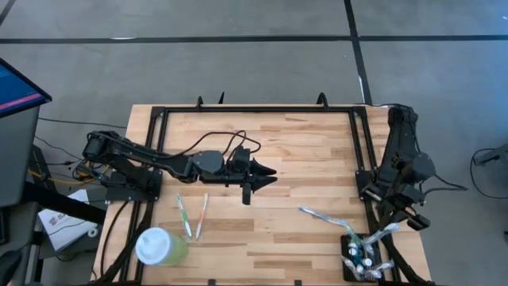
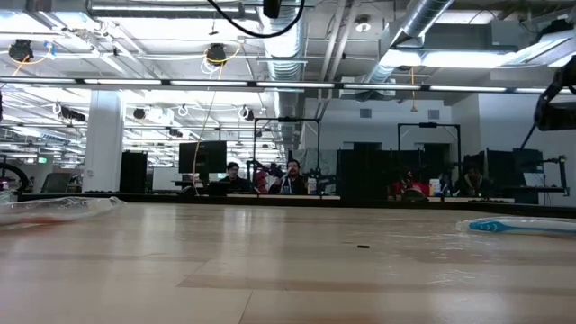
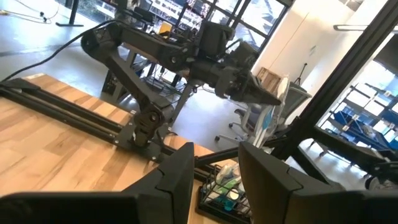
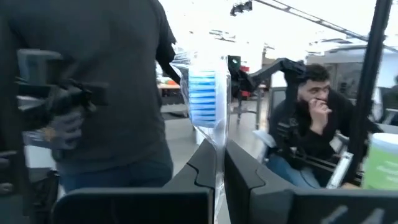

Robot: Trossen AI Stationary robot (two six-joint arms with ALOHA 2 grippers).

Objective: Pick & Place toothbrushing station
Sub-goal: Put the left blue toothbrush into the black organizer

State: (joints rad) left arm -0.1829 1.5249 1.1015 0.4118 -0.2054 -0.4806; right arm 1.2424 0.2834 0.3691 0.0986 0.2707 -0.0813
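The black slotted holder (image 1: 355,256) stands at the table's near right corner with several items in it. It also shows in the left wrist view (image 3: 221,193). My right gripper (image 1: 394,229) is just above and beside the holder, shut on a clear-wrapped toothbrush (image 3: 273,112). My left gripper (image 1: 268,176) is open and empty over the middle of the table, pointing toward the right edge. Another wrapped toothbrush (image 1: 321,216) lies flat on the table left of the holder. My right gripper pinches the wrapped toothbrush between its two fingers, on the wrapper below the blue-bristled head (image 4: 219,155). The fingers come roughly level and lie across the brush. The brush stands about upright over the holder. Whether its lower end is in a slot I cannot tell.
Two loose toothbrushes (image 1: 192,216) lie on the near left part of the table. A pale green cup with a white lid (image 1: 159,246) stands at the near left corner. A black frame (image 1: 254,109) borders the tabletop. People show in the room beyond.
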